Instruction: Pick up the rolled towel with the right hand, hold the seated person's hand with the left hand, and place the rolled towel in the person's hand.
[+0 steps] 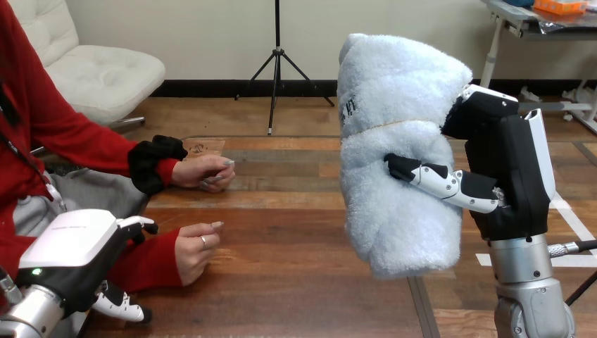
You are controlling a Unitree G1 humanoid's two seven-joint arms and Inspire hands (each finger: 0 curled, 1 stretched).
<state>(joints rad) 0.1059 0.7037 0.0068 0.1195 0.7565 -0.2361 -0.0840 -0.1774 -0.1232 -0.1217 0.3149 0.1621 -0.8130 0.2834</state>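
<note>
Right hand (pixel 517 176) grips rolled towel (pixel 394 105) — upright, raised

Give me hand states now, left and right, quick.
Left hand: empty, it is by the person's red sleeve.
Right hand: shut on the rolled towel, raised above the table.

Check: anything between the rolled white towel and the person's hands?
Nothing visible. Only bare wooden table lies between the white fluffy rolled towel, gripped in the right hand, and the person's nearer hand or farther hand.
</note>
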